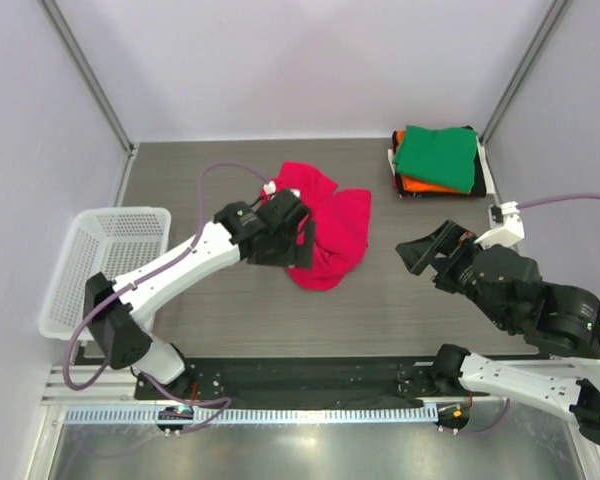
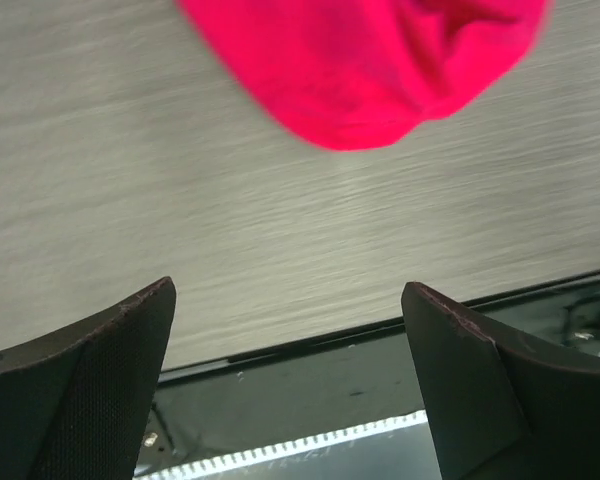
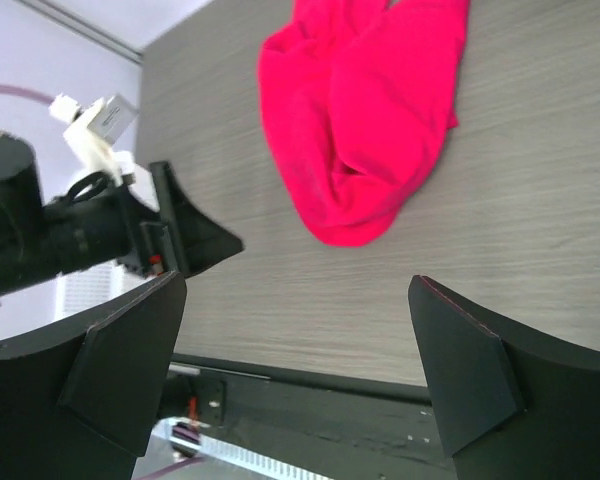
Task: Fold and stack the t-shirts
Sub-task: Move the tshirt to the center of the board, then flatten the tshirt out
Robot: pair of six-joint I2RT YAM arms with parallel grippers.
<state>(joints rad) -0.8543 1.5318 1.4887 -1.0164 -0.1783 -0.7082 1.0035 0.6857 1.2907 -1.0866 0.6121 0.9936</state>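
Note:
A bright pink-red t-shirt [image 1: 325,225] lies crumpled in the middle of the table; it also shows in the left wrist view [image 2: 370,65] and the right wrist view [image 3: 365,110]. My left gripper [image 1: 302,240] is open and empty, hovering over the shirt's left side. My right gripper [image 1: 427,258] is open and empty, to the right of the shirt and apart from it. A stack of folded t-shirts [image 1: 438,160], green on top with orange, dark and white below, sits at the back right.
A white plastic mesh basket [image 1: 105,265] stands at the left table edge. The dark rail of the arm bases [image 1: 300,380] runs along the near edge. Frame posts stand at both back corners.

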